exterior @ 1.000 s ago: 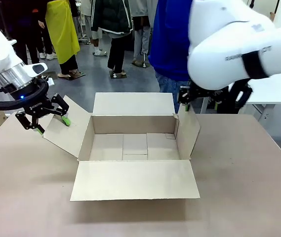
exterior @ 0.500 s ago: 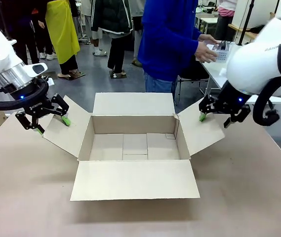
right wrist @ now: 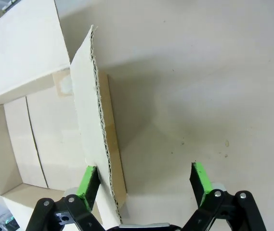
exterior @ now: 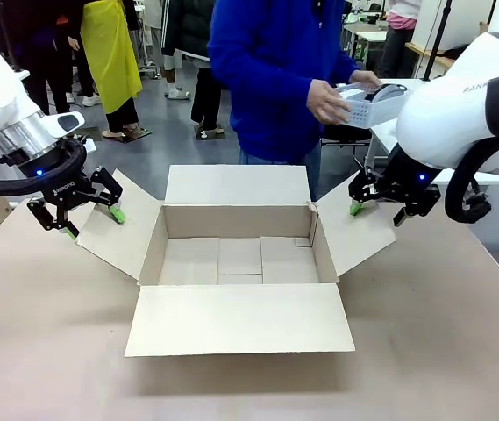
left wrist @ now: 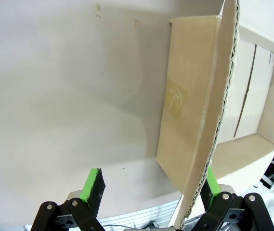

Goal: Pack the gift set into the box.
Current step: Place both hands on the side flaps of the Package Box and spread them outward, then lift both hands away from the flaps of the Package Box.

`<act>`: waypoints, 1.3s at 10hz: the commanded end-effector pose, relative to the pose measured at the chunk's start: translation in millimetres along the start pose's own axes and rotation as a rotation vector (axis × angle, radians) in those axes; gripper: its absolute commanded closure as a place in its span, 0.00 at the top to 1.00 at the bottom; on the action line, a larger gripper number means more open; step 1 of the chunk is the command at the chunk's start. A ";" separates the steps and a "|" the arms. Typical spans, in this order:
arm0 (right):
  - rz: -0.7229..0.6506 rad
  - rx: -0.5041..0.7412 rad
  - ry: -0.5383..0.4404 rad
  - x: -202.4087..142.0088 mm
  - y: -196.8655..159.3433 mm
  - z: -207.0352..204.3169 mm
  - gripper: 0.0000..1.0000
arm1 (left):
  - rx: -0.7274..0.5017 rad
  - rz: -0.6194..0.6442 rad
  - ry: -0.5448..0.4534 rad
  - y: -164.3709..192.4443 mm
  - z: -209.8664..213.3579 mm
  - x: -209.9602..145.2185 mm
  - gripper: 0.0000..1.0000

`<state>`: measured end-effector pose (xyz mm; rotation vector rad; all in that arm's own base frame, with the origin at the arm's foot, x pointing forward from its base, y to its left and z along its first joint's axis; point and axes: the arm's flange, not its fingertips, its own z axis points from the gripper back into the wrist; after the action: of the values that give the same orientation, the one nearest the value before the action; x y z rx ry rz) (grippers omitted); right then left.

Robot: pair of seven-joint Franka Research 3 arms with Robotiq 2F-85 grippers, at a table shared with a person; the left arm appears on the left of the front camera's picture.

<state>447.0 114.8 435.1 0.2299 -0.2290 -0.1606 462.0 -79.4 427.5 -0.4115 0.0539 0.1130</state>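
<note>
The grey-blue gift set (exterior: 374, 107) sits at one o'clock in a person's hand (exterior: 326, 99). Wrist views show the left gripper (left wrist: 151, 175) and right gripper (right wrist: 144, 171) gaping astride flaps of the brown cardboard box (exterior: 240, 329).

right gripper (right wrist: 145, 179), spread wide, straddles the box flap (right wrist: 84, 110) edge.

Right arm (exterior: 459, 114) casing: partial grey lettering, perhaps "RANK". Left claw (exterior: 95, 223) print too small to read.

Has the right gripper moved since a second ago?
Yes. The right gripper has shifted toward picture right and slightly lower, away from the back-right corner of the box. The right flap at it now leans outward.
</note>
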 end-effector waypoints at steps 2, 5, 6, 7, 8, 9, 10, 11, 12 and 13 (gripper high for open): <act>-0.020 -0.025 -0.002 2.5 -0.9 4.4 1.00 | 0.021 0.003 -0.004 0.3 1.2 -1.0 1.00; -0.020 -0.025 -0.002 2.5 -0.9 4.4 1.00 | 0.021 0.003 -0.004 0.3 1.2 -1.0 1.00; -0.020 -0.025 -0.002 2.5 -0.9 4.4 1.00 | 0.021 0.003 -0.004 0.3 1.2 -1.0 1.00; -0.020 -0.025 -0.002 2.5 -0.9 4.4 1.00 | 0.021 0.003 -0.004 0.3 1.2 -1.0 1.00; -0.020 -0.025 -0.002 2.5 -0.9 4.4 1.00 | 0.021 0.003 -0.004 0.3 1.2 -1.0 1.00; -0.020 -0.025 -0.002 2.5 -0.9 4.4 1.00 | 0.021 0.003 -0.004 0.3 1.2 -1.0 1.00; -0.020 -0.025 -0.002 2.5 -0.9 4.4 1.00 | 0.021 0.003 -0.004 0.3 1.2 -1.0 1.00; -0.020 -0.025 -0.002 2.5 -0.9 4.4 1.00 | 0.021 0.003 -0.004 0.3 1.2 -1.0 1.00; -0.020 -0.025 -0.002 2.5 -0.9 4.4 1.00 | 0.021 0.003 -0.004 0.3 1.2 -1.0 1.00; -0.020 -0.025 -0.002 2.5 -0.9 4.4 1.00 | 0.021 0.003 -0.004 0.3 1.2 -1.0 1.00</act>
<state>447.7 112.3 435.2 0.2238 -0.2299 -0.1652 462.1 -79.4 427.5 -0.4115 0.0539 0.1130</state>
